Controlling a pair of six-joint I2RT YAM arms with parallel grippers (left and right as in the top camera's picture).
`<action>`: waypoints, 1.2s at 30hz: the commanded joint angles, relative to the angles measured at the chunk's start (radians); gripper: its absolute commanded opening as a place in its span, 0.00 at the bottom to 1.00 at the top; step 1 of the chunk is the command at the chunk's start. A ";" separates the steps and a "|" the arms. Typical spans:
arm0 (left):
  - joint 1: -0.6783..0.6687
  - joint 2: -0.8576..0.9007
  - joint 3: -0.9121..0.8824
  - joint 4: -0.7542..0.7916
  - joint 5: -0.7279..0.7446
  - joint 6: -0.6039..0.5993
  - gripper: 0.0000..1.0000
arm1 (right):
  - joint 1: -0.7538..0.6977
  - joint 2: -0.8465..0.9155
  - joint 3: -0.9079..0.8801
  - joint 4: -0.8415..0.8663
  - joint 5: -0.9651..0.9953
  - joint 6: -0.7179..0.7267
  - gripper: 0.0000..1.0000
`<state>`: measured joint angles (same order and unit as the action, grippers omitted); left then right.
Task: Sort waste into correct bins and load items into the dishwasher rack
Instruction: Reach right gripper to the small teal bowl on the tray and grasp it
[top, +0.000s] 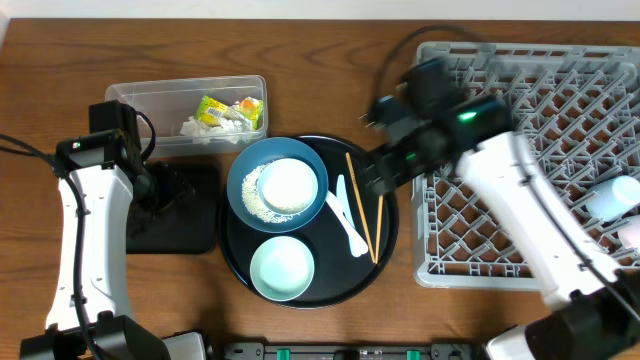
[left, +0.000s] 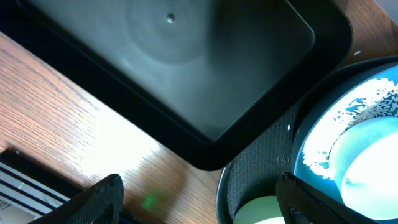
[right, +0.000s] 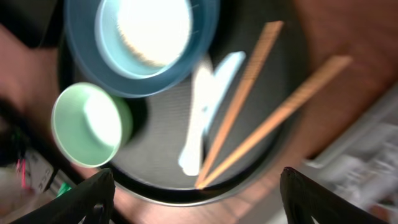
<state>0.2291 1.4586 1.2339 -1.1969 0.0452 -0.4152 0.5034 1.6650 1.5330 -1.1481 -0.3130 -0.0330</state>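
Note:
The dark-blue bowl (top: 240, 190) sits on the round black tray with rice grains (top: 256, 203) and a small pale bowl (top: 289, 185) inside it. A pale teal bowl (top: 282, 267) stands in front of it. The white spoon (top: 350, 222) and wooden chopsticks (top: 366, 205) lie on the tray's right side. They also show in the right wrist view: spoon (right: 202, 118), chopsticks (right: 249, 118). My right gripper (right: 196, 199) is open above them, also in the overhead view (top: 375, 175). My left gripper (left: 199, 199) is open and empty over the black rectangular tray (left: 186, 68).
The clear tub (top: 150, 100) at the back left holds yellow-green wrappers (top: 230, 110) and white tissue (top: 195, 127). The grey dishwasher rack (top: 500, 200) fills the right side, with white cups (top: 610, 197) at its right edge. The round black tray (top: 385, 255) lies between rack and black rectangular tray (top: 185, 225).

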 joint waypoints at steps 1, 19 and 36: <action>0.005 -0.003 -0.004 -0.002 -0.012 -0.005 0.80 | 0.113 0.064 0.015 0.012 0.055 0.067 0.80; 0.005 -0.003 -0.004 -0.002 -0.012 -0.005 0.80 | 0.434 0.381 0.015 0.118 0.122 0.326 0.75; 0.005 -0.003 -0.004 -0.002 -0.012 -0.005 0.80 | 0.453 0.449 0.015 0.146 0.193 0.407 0.11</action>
<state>0.2291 1.4586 1.2339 -1.1969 0.0452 -0.4152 0.9489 2.1014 1.5356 -1.0042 -0.1379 0.3634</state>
